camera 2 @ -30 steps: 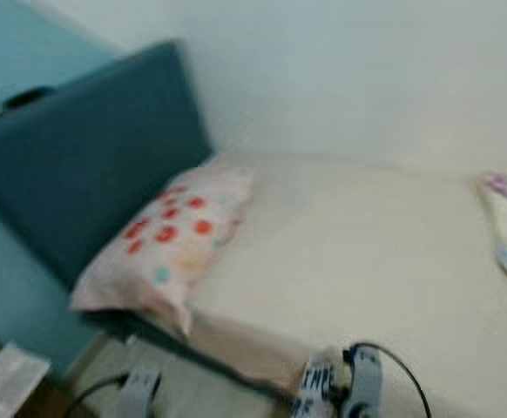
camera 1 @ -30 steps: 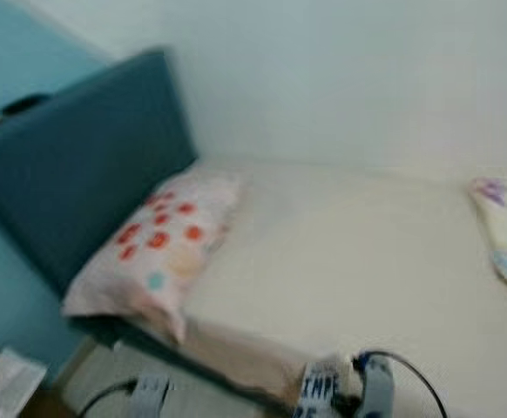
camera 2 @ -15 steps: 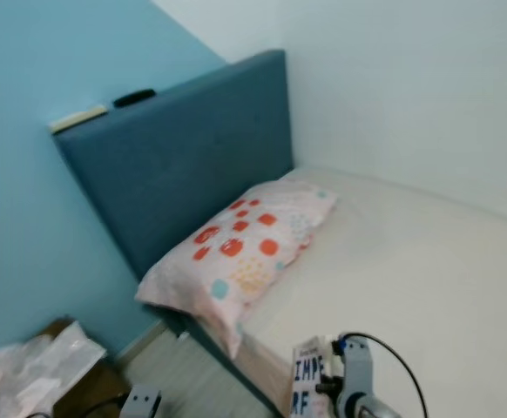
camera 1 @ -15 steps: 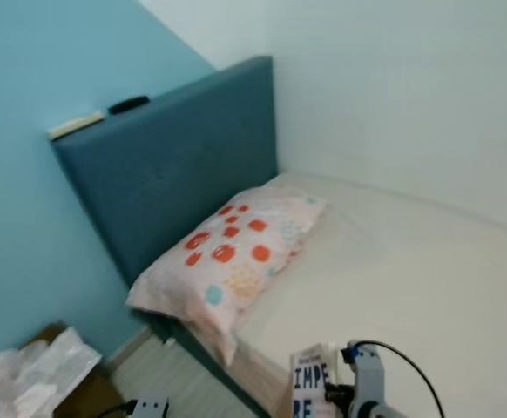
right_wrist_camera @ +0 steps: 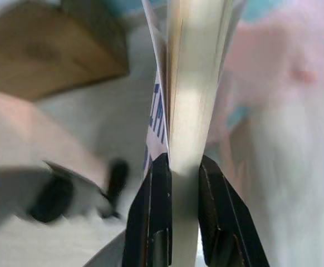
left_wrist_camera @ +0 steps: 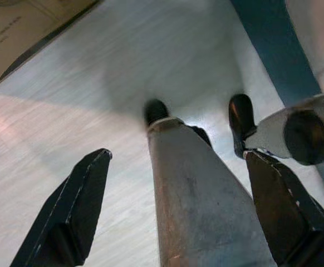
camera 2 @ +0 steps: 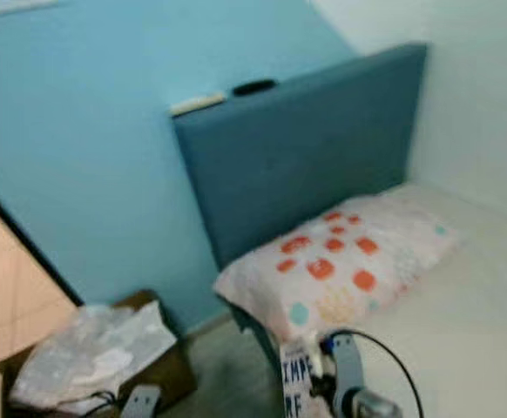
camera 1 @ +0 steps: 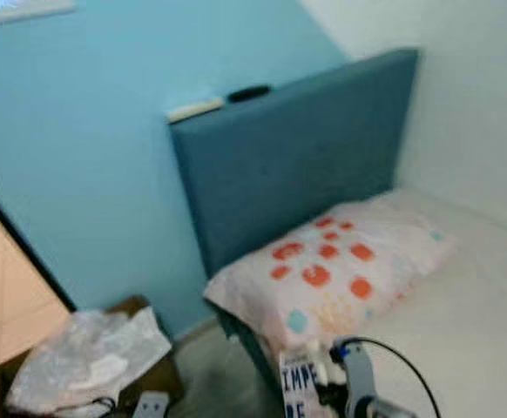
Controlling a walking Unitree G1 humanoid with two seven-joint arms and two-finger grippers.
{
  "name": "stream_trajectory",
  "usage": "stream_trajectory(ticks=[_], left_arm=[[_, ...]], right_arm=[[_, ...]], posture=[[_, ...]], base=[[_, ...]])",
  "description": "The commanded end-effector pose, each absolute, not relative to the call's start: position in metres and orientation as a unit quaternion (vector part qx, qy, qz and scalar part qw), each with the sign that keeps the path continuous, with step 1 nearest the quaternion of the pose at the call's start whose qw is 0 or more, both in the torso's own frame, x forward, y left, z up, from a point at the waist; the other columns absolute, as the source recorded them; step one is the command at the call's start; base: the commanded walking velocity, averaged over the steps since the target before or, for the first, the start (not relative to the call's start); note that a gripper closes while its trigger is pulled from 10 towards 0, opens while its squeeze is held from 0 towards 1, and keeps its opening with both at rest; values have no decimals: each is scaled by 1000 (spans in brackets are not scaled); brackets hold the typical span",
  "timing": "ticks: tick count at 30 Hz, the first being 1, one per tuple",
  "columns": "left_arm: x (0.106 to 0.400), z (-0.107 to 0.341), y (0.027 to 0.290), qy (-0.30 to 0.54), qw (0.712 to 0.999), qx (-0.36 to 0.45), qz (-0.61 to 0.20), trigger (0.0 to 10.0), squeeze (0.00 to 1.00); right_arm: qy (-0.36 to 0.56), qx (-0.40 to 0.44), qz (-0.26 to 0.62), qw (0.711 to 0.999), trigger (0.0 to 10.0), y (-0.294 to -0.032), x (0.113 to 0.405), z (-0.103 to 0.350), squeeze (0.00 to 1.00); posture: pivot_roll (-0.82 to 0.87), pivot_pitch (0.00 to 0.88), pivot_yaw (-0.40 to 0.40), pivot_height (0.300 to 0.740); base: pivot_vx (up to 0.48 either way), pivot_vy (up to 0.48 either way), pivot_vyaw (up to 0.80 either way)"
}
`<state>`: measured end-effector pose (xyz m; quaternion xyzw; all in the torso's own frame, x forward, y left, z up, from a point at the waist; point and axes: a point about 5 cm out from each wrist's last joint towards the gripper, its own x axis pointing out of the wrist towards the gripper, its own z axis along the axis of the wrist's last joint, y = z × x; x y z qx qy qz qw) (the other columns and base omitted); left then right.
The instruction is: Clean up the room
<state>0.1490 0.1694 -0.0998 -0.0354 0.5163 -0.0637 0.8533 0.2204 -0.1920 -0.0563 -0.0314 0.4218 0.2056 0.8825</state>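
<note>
Right gripper (right_wrist_camera: 176,169) is clamping a thin white blue-lettered book (right_wrist_camera: 192,83) at 6 o'clock below the spotted pillow (camera 1: 341,279); left gripper (left_wrist_camera: 178,183) is hanging with fingers apart.

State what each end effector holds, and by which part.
Right end effector pinches a thin book at its edge, pages between the fingers. Left end effector holds nothing.

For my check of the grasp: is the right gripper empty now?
No, the right gripper is shut on a thin book, pinched between its two black fingers.

Pillow (camera 1: 341,274) on bed (camera 1: 463,322) before headboard (camera 1: 297,157) — box (camera 1: 149,374) left on floor.
</note>
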Motion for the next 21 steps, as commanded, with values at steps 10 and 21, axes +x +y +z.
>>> stream_trajectory(ticks=[10,21], left_arm=[[148,-100,165,516,852,-44,-68,10000,0],[141,-103,164,525,848,-52,-59,10000,0]], right_arm=[[510,-158,270,801,10000,-227,205,-58,0],[591,-250,287,711,10000,-274,194,-47,0]], posture=[[-123,0,15,735],[-126,0,5,735]], base=[[0,-373,0],[0,-66,0]])
